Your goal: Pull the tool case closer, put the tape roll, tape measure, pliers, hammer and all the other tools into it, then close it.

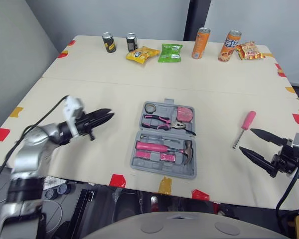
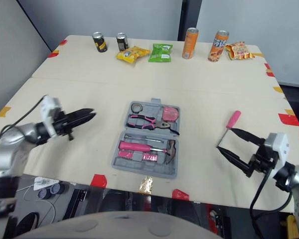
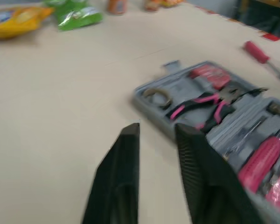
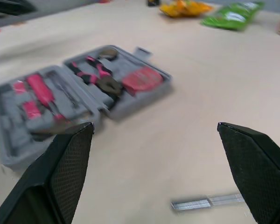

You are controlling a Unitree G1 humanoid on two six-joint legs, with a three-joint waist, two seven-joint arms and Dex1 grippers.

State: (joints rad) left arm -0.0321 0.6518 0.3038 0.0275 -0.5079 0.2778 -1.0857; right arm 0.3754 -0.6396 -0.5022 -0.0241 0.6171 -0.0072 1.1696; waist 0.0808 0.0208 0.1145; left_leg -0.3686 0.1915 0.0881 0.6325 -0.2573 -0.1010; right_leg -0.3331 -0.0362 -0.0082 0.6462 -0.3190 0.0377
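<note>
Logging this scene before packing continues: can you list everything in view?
table: one, beige
tool case: one, grey, open, near edge
tape roll, pliers, tape measure, hammer: one each, in case
screwdriver: one, pink handle, right of case
cans: two dark, two orange, far edge
snack bags: yellow, green, orange, far edge
tape marks: red, yellow, table edges
left claw: black, open, left of case
right claw: black, open, by screwdriver

Tool case point(image 1: 159, 172) centre of the table point(image 1: 89, 89), by the near edge; screwdriver point(image 1: 245, 127) to its right; cans point(image 1: 201, 43), snack bags point(image 1: 170, 52) behind.
</note>
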